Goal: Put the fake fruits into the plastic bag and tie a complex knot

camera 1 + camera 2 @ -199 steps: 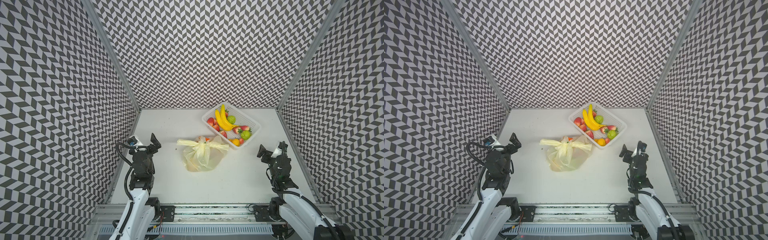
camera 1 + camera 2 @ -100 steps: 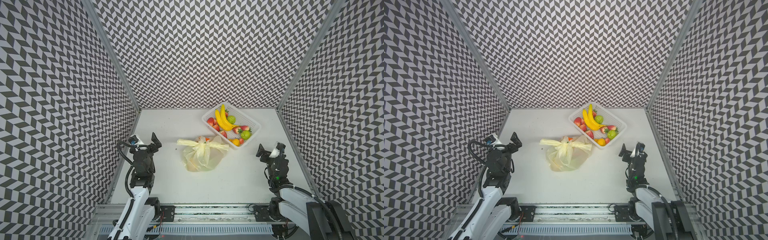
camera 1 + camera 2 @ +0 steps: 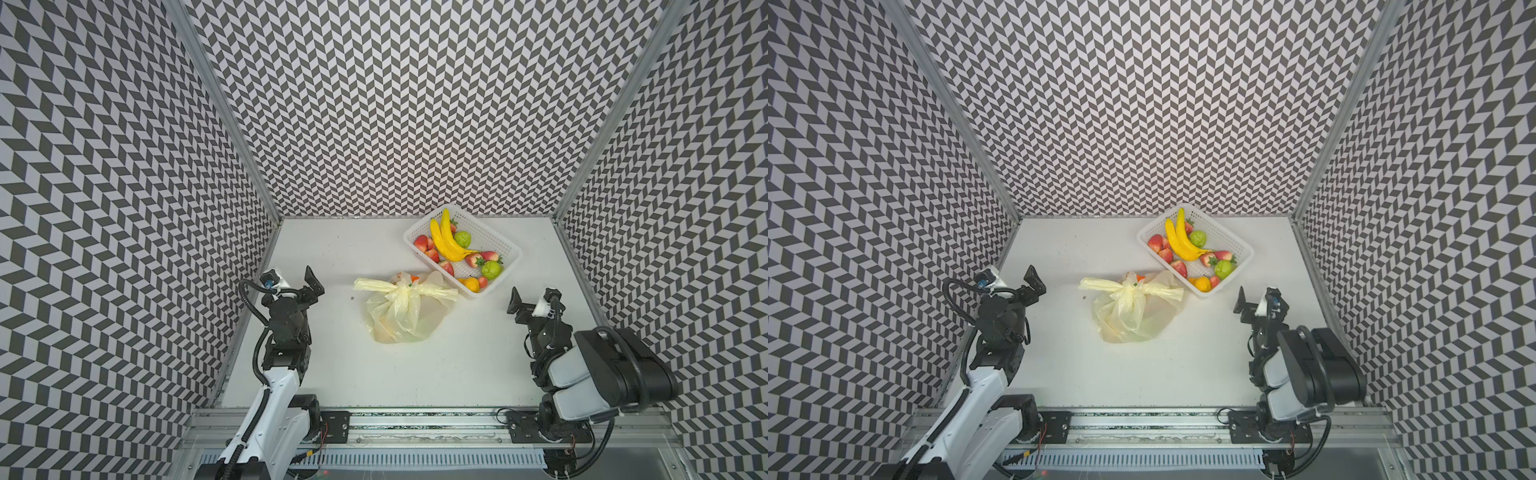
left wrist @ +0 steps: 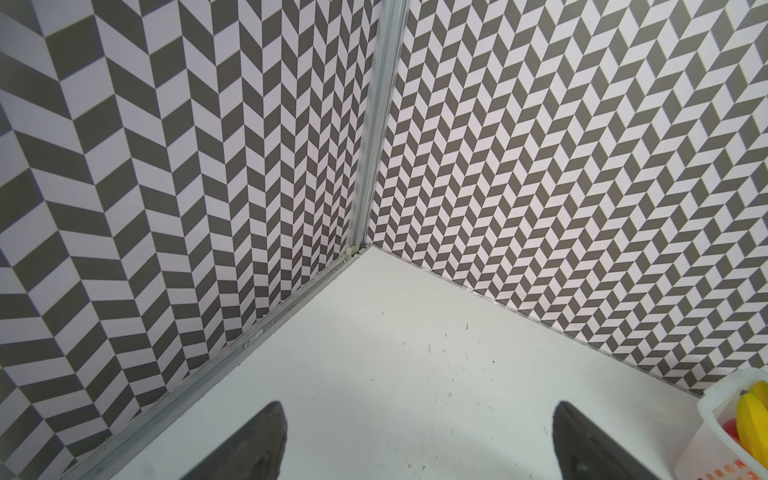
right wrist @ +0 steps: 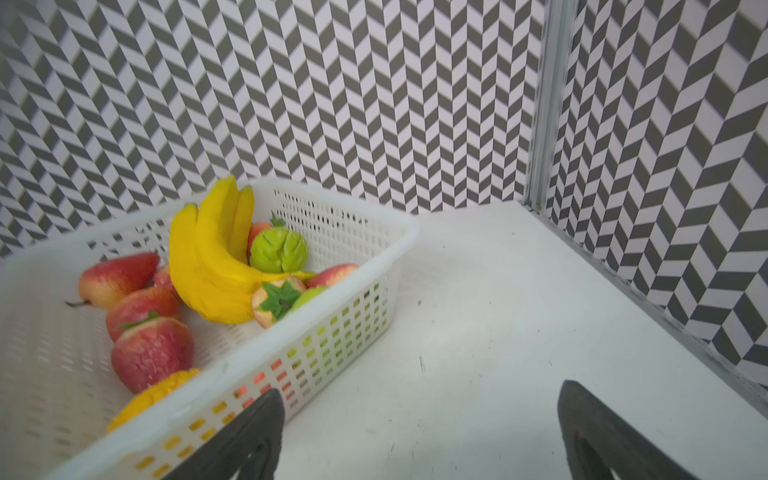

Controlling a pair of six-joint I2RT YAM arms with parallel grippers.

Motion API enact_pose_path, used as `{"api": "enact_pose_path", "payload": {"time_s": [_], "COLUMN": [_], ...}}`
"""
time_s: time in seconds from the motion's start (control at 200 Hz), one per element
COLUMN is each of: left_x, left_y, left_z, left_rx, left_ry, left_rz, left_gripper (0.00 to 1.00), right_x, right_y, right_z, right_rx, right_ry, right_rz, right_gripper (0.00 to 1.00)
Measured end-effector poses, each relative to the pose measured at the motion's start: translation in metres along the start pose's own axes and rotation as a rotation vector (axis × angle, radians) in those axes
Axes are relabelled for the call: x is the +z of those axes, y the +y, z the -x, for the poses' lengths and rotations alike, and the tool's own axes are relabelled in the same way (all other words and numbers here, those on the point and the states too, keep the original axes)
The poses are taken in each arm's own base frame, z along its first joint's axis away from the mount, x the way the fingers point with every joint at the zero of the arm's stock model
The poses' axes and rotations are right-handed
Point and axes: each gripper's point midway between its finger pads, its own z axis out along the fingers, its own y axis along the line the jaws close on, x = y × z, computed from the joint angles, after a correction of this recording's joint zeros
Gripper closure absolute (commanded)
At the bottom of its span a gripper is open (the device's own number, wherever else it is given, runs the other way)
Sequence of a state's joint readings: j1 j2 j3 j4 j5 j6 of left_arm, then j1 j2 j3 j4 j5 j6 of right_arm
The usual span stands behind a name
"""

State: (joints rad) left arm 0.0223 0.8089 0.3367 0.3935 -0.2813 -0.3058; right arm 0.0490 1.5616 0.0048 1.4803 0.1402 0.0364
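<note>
Two grippers, one bag and one basket are counted on the white table (image 3: pixel 415 365) in both top views. At the left, the left gripper (image 3: pixel 293 286) (image 3: pixel 1013 286) is held above the table with its jaws spread wide; nothing is gripped, and in the left wrist view only bare table is seen between its fingers (image 4: pixel 266 436).

Near the middle, the plastic bag (image 3: pixel 401 320) (image 3: pixel 1133 318) is laid on the table, well apart from both grippers. One knot (image 3: pixel 401 291) (image 3: pixel 1128 292) is seen at its far end, with two strap ends stuck out sideways. A patch of orange is seen just behind the knot. What is held inside cannot be told through the pale-yellow film. No writing can be read on it.

To the right and farther back, the white perforated basket (image 3: pixel 511 249) (image 3: pixel 1241 245) (image 5: pixel 353 324) is set just beside the bag. Fake fruits are held in it: one bunch of bananas (image 3: pixel 446 243) (image 5: pixel 212 266), two green fruits (image 3: pixel 462 239), one orange-yellow fruit (image 3: pixel 471 284) at the near corner, and at least five red ones (image 3: pixel 421 241), whose full count cannot be settled. No label is seen on the basket.

At the far right, the right gripper (image 3: pixel 534 301) (image 3: pixel 1258 303) (image 5: pixel 419 432) is likewise held with its jaws fully apart and nothing between them, near the basket's near corner but clear of it.
</note>
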Motion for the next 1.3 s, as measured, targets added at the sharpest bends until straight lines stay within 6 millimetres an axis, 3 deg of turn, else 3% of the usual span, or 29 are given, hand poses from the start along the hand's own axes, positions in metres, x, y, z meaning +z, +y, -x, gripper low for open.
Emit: {"api": "enact_pose_path", "payload": {"time_s": [0.125, 0.26, 0.361, 0.436, 0.556, 0.636, 0.896, 1.302], "left_x": [0.002, 0.006, 0.009, 0.01, 0.011, 0.013, 0.018, 0.014], "left_y": [0.002, 0.006, 0.007, 0.009, 0.011, 0.012, 0.013, -0.002], "left_z": [-0.004, -0.013, -0.017, -0.018, -0.022, -0.023, -0.041, -0.065], "left_rx": [0.004, 0.017, 0.028, 0.032, 0.046, 0.057, 0.116, 0.226], "left_ry": [0.002, 0.017, 0.025, 0.02, 0.024, 0.021, 0.044, 0.009], "left_rz": [0.011, 0.028, 0.035, 0.04, 0.051, 0.054, 0.046, -0.096], "left_gripper": [0.0, 0.0, 0.0, 0.0, 0.0, 0.0, 0.0, 0.0], "right_x": [0.0, 0.001, 0.002, 0.012, 0.047, 0.054, 0.052, 0.052], "right_y": [0.005, 0.006, 0.007, 0.009, 0.016, 0.018, 0.016, 0.016], "right_z": [0.005, -0.008, -0.006, 0.006, 0.039, 0.051, 0.039, 0.037], "right_rx": [-0.014, -0.024, -0.026, -0.022, -0.013, -0.01, -0.015, -0.018], "right_ry": [-0.022, 0.019, 0.014, -0.017, -0.079, -0.104, -0.062, -0.053], "right_rz": [0.03, 0.035, 0.039, 0.041, 0.039, 0.041, 0.034, 0.034], "right_gripper": [0.0, 0.0, 0.0, 0.0, 0.0, 0.0, 0.0, 0.0]}}
